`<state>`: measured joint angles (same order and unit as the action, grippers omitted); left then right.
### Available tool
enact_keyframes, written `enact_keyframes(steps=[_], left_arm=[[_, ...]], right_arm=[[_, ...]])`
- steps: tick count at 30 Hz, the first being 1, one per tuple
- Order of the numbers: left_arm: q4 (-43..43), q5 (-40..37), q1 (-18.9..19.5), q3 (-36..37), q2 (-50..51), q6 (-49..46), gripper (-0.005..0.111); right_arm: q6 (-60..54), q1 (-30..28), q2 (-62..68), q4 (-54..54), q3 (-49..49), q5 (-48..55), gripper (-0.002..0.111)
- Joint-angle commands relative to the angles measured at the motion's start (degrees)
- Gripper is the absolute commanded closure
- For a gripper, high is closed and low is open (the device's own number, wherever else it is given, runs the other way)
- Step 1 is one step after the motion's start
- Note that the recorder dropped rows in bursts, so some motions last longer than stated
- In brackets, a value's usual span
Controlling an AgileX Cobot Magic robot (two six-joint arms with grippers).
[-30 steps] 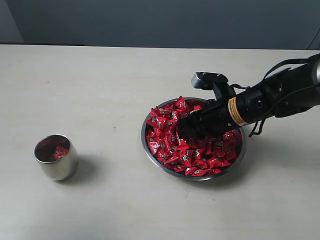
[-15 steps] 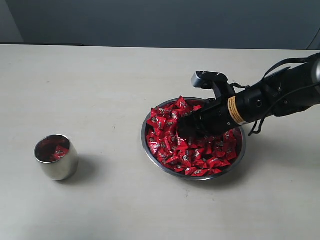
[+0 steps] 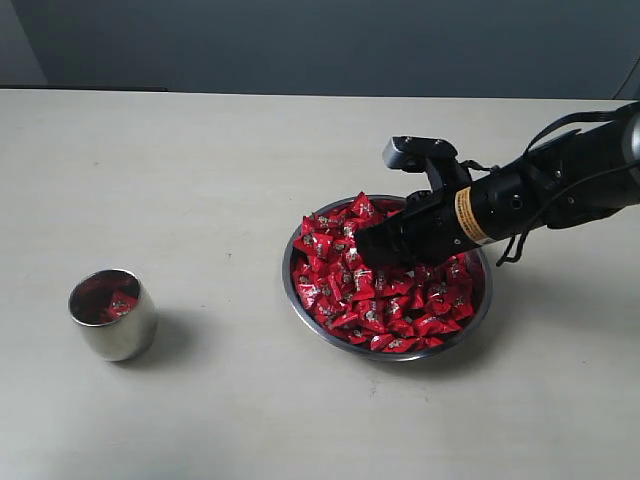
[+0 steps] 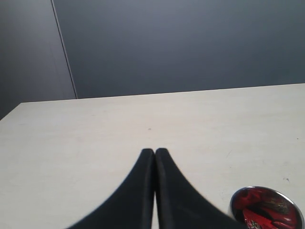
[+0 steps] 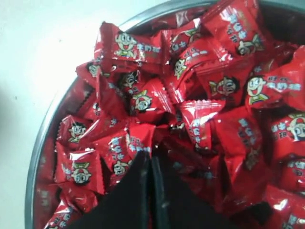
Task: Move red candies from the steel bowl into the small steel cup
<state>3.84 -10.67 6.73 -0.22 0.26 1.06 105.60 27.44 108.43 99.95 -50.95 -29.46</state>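
The steel bowl (image 3: 287,283) at centre right is heaped with red candies (image 3: 390,305). My right gripper (image 3: 362,248) reaches in from the right and hangs just over the far left of the heap, jaws shut. In the right wrist view its black fingertips (image 5: 151,153) meet among the red candies (image 5: 224,86) near the bowl rim (image 5: 47,124); whether a wrapper is pinched between them does not show. The small steel cup (image 3: 112,314) stands at the left with a few red candies inside. My left gripper (image 4: 154,150) is shut and empty over bare table, the cup (image 4: 267,210) beside it.
The pale table (image 3: 200,170) stretches between cup and bowl. A dark wall runs behind its far edge. My right arm (image 3: 540,195), with its cables, crosses above the bowl's right side.
My right gripper's jaws have closed in the candy heap, and the gripper has moved slightly. Cup and bowl have not moved.
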Motion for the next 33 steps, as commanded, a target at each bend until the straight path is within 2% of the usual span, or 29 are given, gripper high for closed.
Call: enact_keyframes(steps=[1, 9, 24, 26, 31, 33], left_arm=[[0.1, 0.4, 0.0, 0.2, -0.3, 0.1, 0.106], [0.1, 0.4, 0.0, 0.2, -0.3, 0.1, 0.106], [0.1, 0.4, 0.0, 0.2, -0.3, 0.1, 0.106], [0.1, 0.4, 0.0, 0.2, -0.3, 0.1, 0.106], [0.1, 0.3, 0.0, 0.2, -0.3, 0.1, 0.106], [0.1, 0.3, 0.0, 0.2, -0.3, 0.1, 0.106]], right_arm=[[0.0, 0.0, 0.0, 0.0, -0.4, 2.0, 0.109], [0.0, 0.0, -0.1, 0.0, -3.8, 1.6, 0.109], [-0.7, 0.0, 0.5, 0.0, -4.0, -0.7, 0.109], [-0.7, 0.0, 0.9, 0.0, -4.0, -0.8, 0.103], [-0.7, 0.0, 1.8, 0.0, -4.1, -0.3, 0.074], [-0.7, 0.0, 1.8, 0.0, -4.1, 0.6, 0.072]])
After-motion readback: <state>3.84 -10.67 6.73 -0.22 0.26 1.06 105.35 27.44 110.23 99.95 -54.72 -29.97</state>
